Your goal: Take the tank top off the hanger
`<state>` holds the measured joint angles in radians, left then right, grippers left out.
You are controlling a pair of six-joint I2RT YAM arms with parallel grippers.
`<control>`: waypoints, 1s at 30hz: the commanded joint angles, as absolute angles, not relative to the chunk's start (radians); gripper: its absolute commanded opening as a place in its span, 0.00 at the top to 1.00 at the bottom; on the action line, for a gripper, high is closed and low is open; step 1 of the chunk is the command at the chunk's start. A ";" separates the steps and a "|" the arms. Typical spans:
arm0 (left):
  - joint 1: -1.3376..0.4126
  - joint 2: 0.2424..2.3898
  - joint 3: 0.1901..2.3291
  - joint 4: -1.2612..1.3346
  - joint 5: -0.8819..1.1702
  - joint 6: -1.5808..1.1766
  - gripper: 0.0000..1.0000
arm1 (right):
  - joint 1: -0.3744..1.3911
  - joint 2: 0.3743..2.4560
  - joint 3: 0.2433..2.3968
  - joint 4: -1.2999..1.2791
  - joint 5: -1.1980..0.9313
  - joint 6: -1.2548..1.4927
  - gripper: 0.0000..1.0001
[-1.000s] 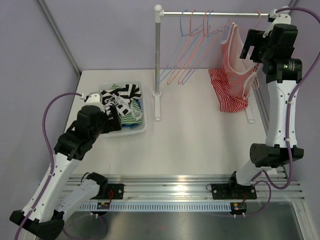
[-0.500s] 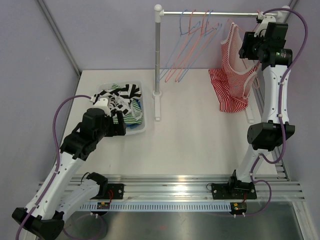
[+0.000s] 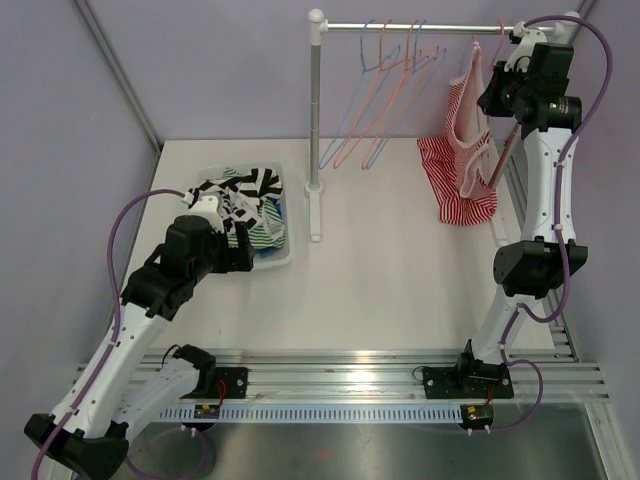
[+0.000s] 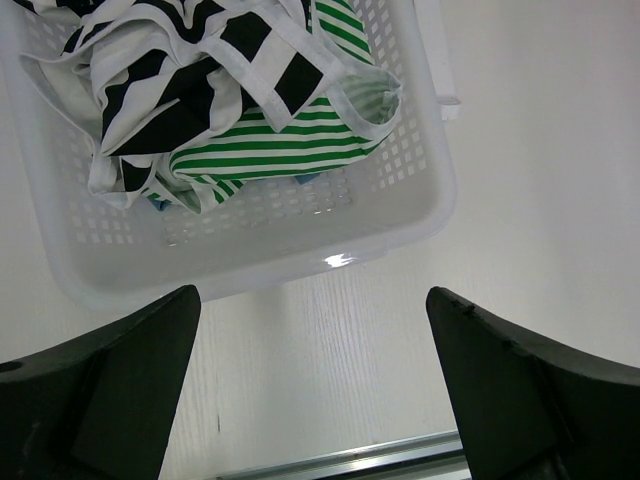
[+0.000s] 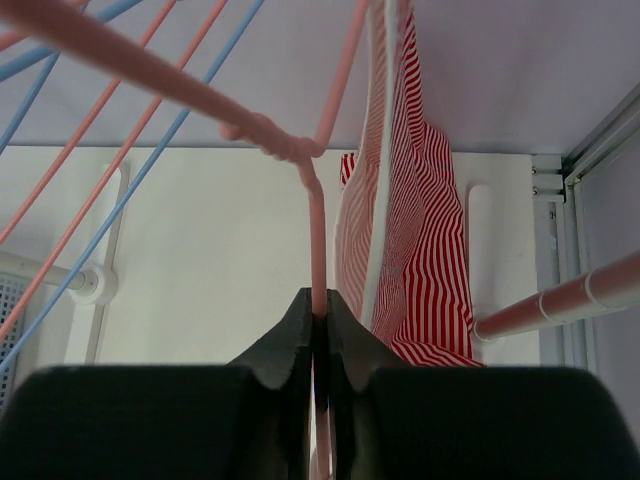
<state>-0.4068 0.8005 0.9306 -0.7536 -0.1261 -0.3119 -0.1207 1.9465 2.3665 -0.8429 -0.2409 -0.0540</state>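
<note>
We hold our right gripper (image 5: 320, 308) pinched shut on the pink hanger (image 5: 317, 225) below its twisted neck, the red-striped tank top (image 5: 410, 230) hanging lengthwise downward just beside it, while our left gripper (image 4: 315, 335) gapes far off over the laundry basket (image 4: 400, 215).

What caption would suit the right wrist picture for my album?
Right hand pinched shut on a pink plastic hanger, with a red-and-white striped tank top hanging alongside.
</note>
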 commanded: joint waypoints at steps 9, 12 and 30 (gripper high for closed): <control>-0.411 0.807 0.927 -0.710 -0.094 -0.293 0.01 | -0.123 1.902 2.447 -0.810 -0.287 -0.011 1.00; -0.411 0.805 0.927 -0.710 -0.098 -0.295 0.01 | -0.124 1.875 2.451 -0.808 -0.291 -0.006 1.00; -0.410 0.776 0.949 -0.704 -0.130 -0.307 0.01 | -0.124 1.611 2.229 -0.885 -0.400 0.090 1.00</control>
<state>-0.4068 0.7986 0.9283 -0.7532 -0.1207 -0.3111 -0.1211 1.6962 2.2921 -0.8768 -0.3275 0.0551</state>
